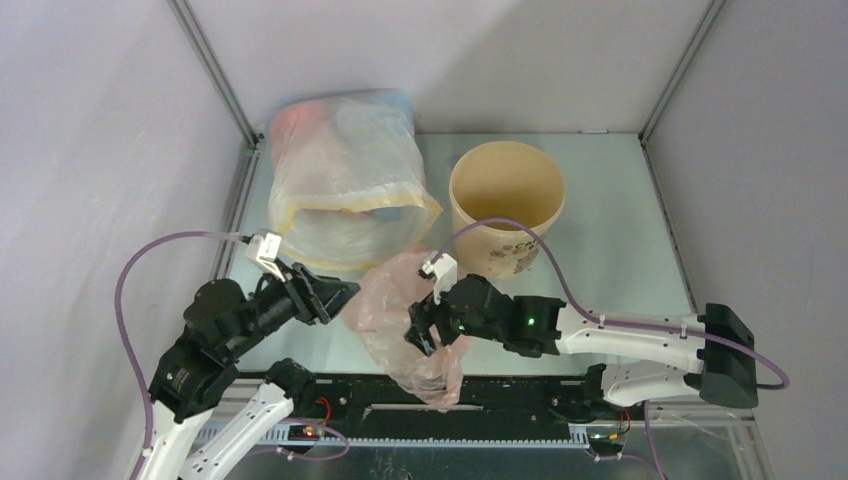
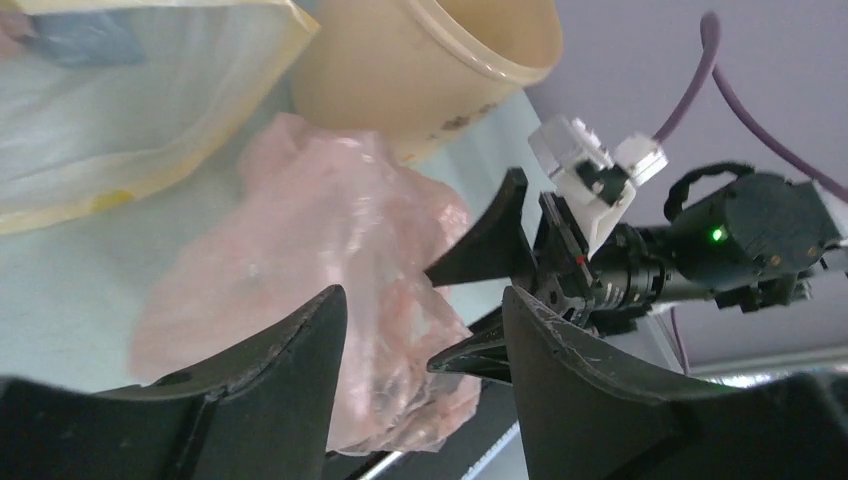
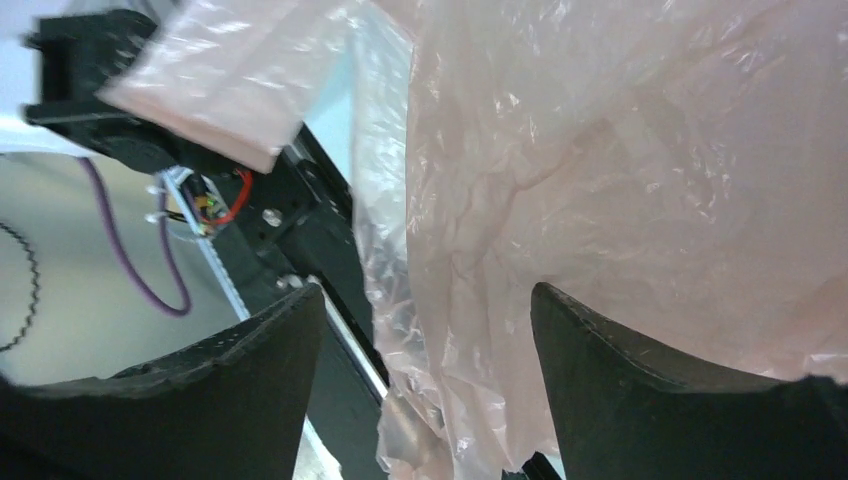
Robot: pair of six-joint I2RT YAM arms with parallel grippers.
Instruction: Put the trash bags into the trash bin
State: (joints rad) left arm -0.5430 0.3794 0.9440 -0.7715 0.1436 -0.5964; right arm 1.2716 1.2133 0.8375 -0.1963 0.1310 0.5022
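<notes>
Both my grippers stand with fingers spread and nothing clamped: the left gripper [image 1: 346, 296] sits just beside the left edge of the thin, crinkly, pale-pink translucent plastic bag [image 1: 385, 300], and the right gripper [image 1: 426, 336] is pushed in at its right side, though I cannot tell whether the film touches those fingers. That bag lies crumpled on the pale table [image 1: 610, 220] by the near edge, just in front of the upright round tan paper bucket [image 1: 500, 255]. Left of the bucket stands the big clear sack with a yellow hem [image 1: 345, 175].

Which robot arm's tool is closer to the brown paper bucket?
Right. The right tool is by the bucket's near side, at the pink bag. The left tool is farther, across the bag.
</notes>
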